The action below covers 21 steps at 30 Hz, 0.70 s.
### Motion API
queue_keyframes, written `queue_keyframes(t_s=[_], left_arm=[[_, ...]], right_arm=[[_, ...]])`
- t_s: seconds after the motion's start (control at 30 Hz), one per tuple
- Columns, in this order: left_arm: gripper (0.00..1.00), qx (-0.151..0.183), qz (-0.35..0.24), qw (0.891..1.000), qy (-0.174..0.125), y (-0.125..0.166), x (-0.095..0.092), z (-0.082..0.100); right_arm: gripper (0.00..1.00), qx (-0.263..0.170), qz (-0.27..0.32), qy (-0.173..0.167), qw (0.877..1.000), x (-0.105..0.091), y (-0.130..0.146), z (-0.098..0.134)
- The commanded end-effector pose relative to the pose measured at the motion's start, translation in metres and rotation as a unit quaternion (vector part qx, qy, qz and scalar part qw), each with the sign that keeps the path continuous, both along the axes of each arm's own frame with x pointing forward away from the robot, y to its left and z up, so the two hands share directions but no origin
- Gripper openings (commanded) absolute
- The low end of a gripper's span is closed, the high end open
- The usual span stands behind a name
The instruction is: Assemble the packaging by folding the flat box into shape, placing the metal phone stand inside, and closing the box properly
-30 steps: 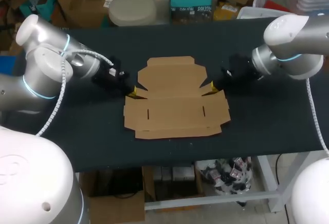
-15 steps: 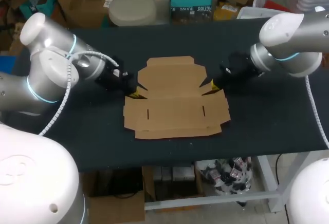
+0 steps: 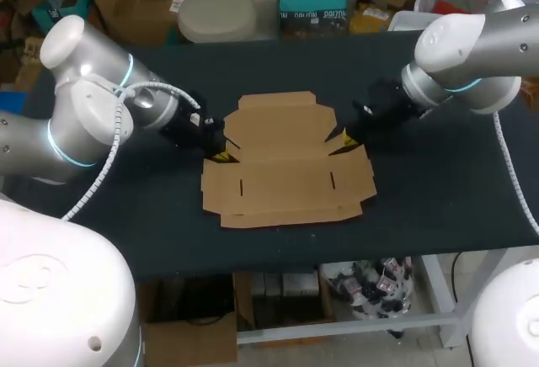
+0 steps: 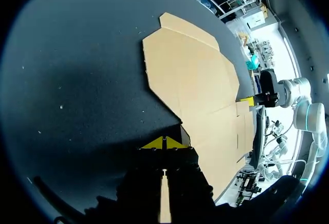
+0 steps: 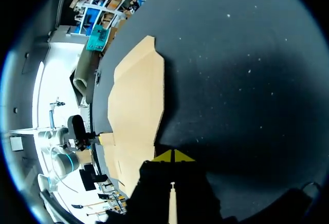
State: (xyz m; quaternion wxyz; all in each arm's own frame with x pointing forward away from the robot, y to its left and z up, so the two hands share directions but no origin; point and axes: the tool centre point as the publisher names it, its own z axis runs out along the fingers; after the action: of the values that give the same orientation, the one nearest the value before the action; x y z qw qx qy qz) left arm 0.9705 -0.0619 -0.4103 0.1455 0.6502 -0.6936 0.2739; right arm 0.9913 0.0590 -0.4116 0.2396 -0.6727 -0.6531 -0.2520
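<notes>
1. Head view: the flat box (image 3: 286, 161) lies unfolded on the table (image 3: 438, 190), between the two grippers. No phone stand shows in any view.
2. The left gripper (image 3: 221, 153) sits at the box's side notch, where the lid panel meets the wider base panel. The right gripper (image 3: 341, 142) sits at the matching notch on the opposite side.
3. Left wrist view: the yellow tips are pressed together with nothing visible between them. The cardboard edge lies just beside and ahead of the tips. Whether they touch it cannot be told.
4. Right wrist view: the same finding. The tips are clenched on nothing, and the cardboard edge lies just beside them, running away ahead.
5. Governing relation: from each gripper the box lies inward, toward the other gripper. The crease between lid and base runs from one gripper across to the other.
6. Nearness: both arms stand about equally close to the box, each at its own notch. Neither has the advantage.
7. Judgement: folding has not begun, as every panel lies flat. The next move probably calls for both grippers to work the side flaps or the crease together.
</notes>
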Motion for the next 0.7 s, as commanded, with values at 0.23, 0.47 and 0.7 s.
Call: queue_keyframes(t_s=[0.23,0.47,0.7], left_arm=[[0.00,0.016,0.002,1.000,0.006,-0.0006,-0.0008,0.0009],[0.00,0.016,0.003,1.000,0.008,-0.0003,-0.0027,-0.0017],[0.00,0.026,0.007,1.000,0.006,-0.0029,-0.0055,0.0052]], right_arm=[[0.00,-0.008,0.019,0.008,1.000,0.0038,0.0012,0.0032],[0.00,-0.012,0.028,0.012,0.999,-0.0002,-0.0007,-0.0008],[0.00,-0.019,0.035,0.007,0.999,-0.0020,0.0020,0.0052]])
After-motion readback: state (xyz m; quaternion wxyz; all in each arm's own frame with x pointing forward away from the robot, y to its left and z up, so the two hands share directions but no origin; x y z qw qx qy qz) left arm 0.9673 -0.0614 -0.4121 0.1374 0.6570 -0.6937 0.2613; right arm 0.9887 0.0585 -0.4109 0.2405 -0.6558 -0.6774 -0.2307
